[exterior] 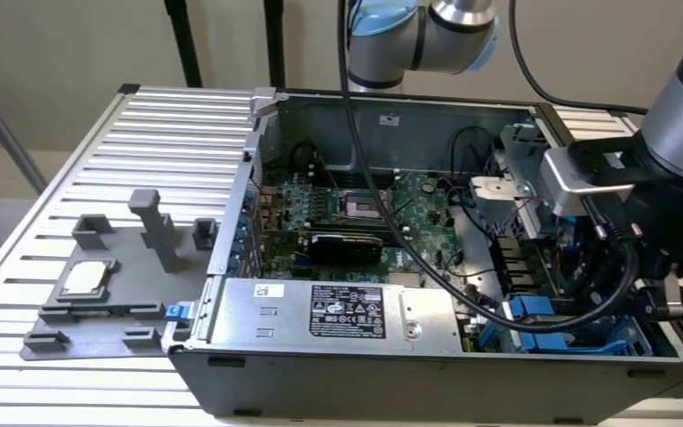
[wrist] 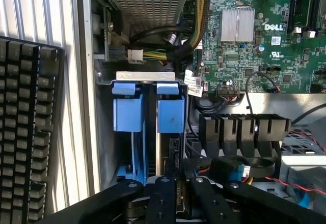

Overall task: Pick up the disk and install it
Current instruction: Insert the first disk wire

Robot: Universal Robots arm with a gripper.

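The disk (wrist: 170, 132) stands on edge in the drive bay at the corner of the open computer case (exterior: 317, 365). I see its blue carrier tab and the dark drive body below it. A second blue carrier (wrist: 127, 113) sits in the slot beside it. My gripper (wrist: 178, 196) hangs directly over the disk, and its black fingers (wrist: 162, 201) are closed on the disk's near edge. In the exterior view the arm's wrist (exterior: 626, 205) reaches down into the case's right corner, above the blue carriers (exterior: 537, 311).
The silver power supply (exterior: 341, 311) fills the case's front, with the green motherboard (exterior: 354, 209) behind it. Thick black cables (exterior: 437, 267) cross the case toward the wrist. A grey fixture (exterior: 116, 294) holding a small silver chip (exterior: 86, 277) lies on the slatted table. A keyboard (wrist: 25, 132) lies outside the case wall.
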